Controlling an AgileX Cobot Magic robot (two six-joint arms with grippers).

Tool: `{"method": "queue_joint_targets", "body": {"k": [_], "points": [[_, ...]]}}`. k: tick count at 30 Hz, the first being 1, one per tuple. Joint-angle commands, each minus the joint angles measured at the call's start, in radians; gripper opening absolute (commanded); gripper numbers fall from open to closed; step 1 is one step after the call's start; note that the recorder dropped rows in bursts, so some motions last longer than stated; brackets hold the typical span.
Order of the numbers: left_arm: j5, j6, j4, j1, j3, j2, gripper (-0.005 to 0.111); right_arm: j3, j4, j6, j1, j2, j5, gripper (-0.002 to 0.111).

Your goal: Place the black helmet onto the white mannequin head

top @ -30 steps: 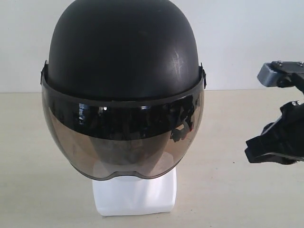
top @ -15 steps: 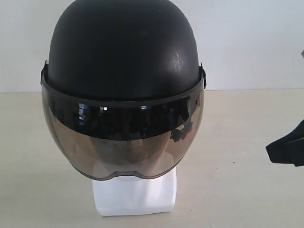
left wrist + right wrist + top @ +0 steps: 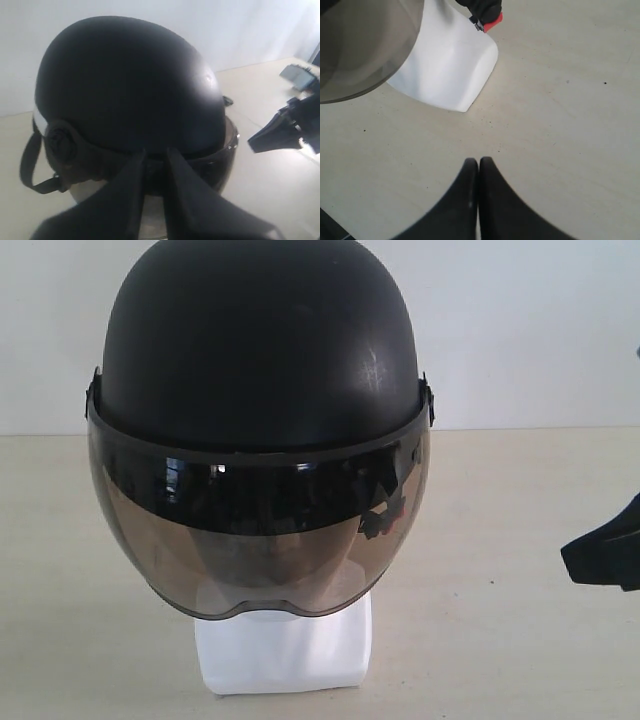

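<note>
Helmet sits on head; looks done. My right claw clenched, empty; left claw by helmet, grip unclear.

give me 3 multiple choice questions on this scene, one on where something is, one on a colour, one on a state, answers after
1. Where is the black helmet?
A) on the white mannequin head
B) lying on the floor
C) hanging from a gripper

2. What colour is the strap buckle?
A) blue
B) red
C) yellow

3. How do the right gripper's jaws stand?
A) wide open
B) closed on the helmet
C) shut, holding nothing

Answers:
1 A, the white head shows beneath the helmet.
2 B, it shows red in the right wrist view.
3 C, its fingers meet over bare table.
</note>
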Motion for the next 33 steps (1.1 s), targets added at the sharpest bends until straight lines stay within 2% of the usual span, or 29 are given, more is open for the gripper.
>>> {"method": "queue_joint_targets", "body": {"k": [1,4,5,7,8,10,13,17,27,30,33], "points": [[0.004,0.025,0.152,-0.004,-0.051,-0.043,0.013,0.003,0.001,-0.002,-0.003,-0.009,0.003,0.0],[0.049,-0.006,0.269,-0.004,-0.106,-0.088,0.013,0.003,0.001,-0.002,-0.003,-0.009,0.003,0.0],[0.092,-0.05,0.381,-0.004,-0.148,-0.132,0.013,0.003,0.001,-0.002,-0.003,-0.009,0.003,0.0],[0.153,-0.261,0.589,-0.004,-0.206,-0.206,0.013,0.003,0.001,-0.002,-0.003,-0.009,0.003,0.0],[0.18,-0.439,0.731,-0.004,-0.231,-0.247,0.013,0.003,0.001,-0.002,-0.003,-0.009,0.003,0.0],[0.243,-0.692,0.957,-0.004,-0.244,-0.348,0.013,0.003,0.001,-0.002,-0.003,-0.009,0.003,0.0],[0.236,-0.736,1.039,-0.004,-0.206,-0.446,0.013,0.003,0.001,-0.002,-0.003,-0.009,0.003,0.0],[0.06,-0.742,1.049,-0.004,-0.056,-0.56,0.013,0.003,0.001,-0.002,-0.003,-0.009,0.003,0.0],[-0.691,-0.828,1.002,-0.002,0.487,-0.593,0.013,0.003,0.005,-0.002,-0.003,-0.009,0.003,0.0],[-0.856,-0.845,1.002,0.002,0.621,-0.593,0.013,0.003,0.005,-0.002,-0.003,-0.009,0.003,0.0],[-0.941,-0.845,1.002,0.002,0.71,-0.593,0.013,0.003,0.005,-0.002,-0.003,-0.009,0.003,0.0]]}}
